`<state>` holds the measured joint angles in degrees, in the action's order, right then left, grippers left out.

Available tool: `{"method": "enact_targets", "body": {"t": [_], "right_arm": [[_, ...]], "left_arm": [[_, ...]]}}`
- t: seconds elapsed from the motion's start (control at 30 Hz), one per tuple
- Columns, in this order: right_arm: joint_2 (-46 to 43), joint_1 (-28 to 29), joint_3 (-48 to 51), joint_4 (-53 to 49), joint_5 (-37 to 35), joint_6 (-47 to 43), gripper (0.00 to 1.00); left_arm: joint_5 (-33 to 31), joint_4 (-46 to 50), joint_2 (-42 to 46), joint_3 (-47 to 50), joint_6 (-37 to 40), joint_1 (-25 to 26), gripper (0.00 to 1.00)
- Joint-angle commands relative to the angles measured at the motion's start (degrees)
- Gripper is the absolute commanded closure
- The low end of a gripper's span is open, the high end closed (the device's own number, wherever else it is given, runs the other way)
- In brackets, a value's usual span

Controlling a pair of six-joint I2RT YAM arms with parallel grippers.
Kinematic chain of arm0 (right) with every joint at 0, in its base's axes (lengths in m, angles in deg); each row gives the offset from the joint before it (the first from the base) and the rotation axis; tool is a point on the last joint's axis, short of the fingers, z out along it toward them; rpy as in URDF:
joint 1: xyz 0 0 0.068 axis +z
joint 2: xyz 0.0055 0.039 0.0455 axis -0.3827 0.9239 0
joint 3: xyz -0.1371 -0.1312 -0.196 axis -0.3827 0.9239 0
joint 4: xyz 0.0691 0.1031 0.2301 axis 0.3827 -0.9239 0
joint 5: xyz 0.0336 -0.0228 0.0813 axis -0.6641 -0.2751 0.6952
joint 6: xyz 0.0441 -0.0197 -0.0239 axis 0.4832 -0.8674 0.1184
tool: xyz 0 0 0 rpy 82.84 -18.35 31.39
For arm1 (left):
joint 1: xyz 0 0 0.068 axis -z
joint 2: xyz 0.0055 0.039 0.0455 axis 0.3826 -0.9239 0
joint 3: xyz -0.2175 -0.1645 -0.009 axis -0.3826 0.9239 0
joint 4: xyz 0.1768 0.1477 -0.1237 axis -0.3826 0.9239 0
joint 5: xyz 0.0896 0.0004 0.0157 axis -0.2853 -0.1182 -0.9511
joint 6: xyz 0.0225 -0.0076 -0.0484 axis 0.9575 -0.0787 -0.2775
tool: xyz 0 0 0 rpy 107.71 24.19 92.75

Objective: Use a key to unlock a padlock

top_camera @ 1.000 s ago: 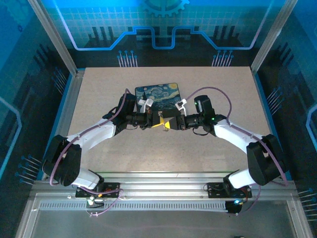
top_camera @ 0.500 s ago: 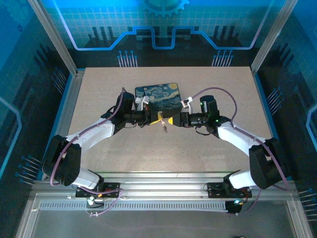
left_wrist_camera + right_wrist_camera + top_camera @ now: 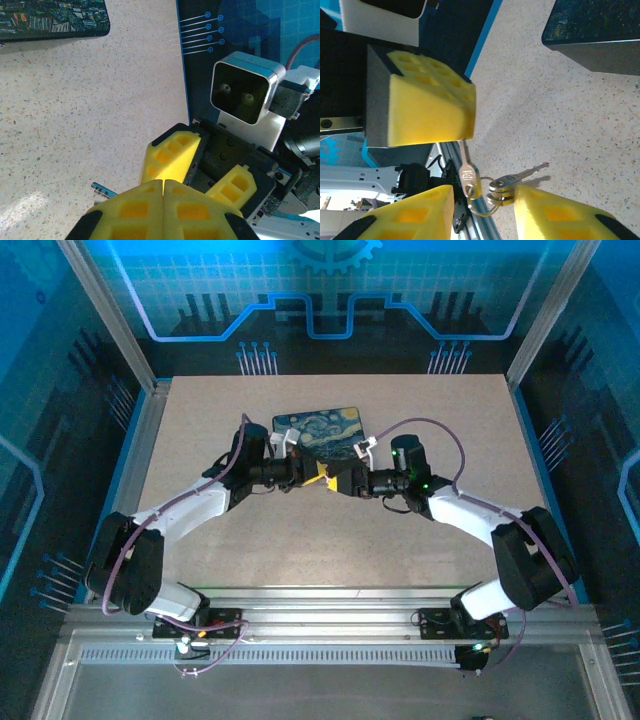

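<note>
Jaws pressed shut on left gripper (image 3: 163,192), pinching the key (image 3: 468,172) by its thin end, with ring (image 3: 479,206) and spare keys (image 3: 520,176) dangling beneath. Jaws parted on right gripper (image 3: 484,194), flanking that dangling bunch, contact unclear. Hangs over the table (image 3: 450,440), at the near edge of the painted box (image 3: 322,428).

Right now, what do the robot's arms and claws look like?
Both arms, left arm and right arm, are white shells with black joints, each trailing a thin purple cable. A green light glows on the right one. The left claw and right claw have chunky yellow fingers with square hollows on black mounts.
</note>
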<state>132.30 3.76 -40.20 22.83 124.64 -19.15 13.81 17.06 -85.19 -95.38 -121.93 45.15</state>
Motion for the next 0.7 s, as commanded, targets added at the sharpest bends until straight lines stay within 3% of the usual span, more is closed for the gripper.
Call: {"method": "enact_targets", "body": {"t": [0.0, 0.4, 0.67], "right_arm": [[0.8, 0.7, -1.5, 3.3, 0.1, 0.9, 0.65], [1.5, 1.4, -1.2, 6.1, 1.3, 2.3, 0.8], [1.5, 1.4, -1.1, 7.6, 1.4, 3.4, 0.85]], "left_arm": [[-0.1, -1.2, 1.1, -0.5, -0.3, -0.4, 1.0], [0.5, -3.2, 1.3, 0.1, -1.7, -0.3, 1.0], [1.2, -4.2, 1.5, 0.6, -2.5, -0.4, 1.0]]}}
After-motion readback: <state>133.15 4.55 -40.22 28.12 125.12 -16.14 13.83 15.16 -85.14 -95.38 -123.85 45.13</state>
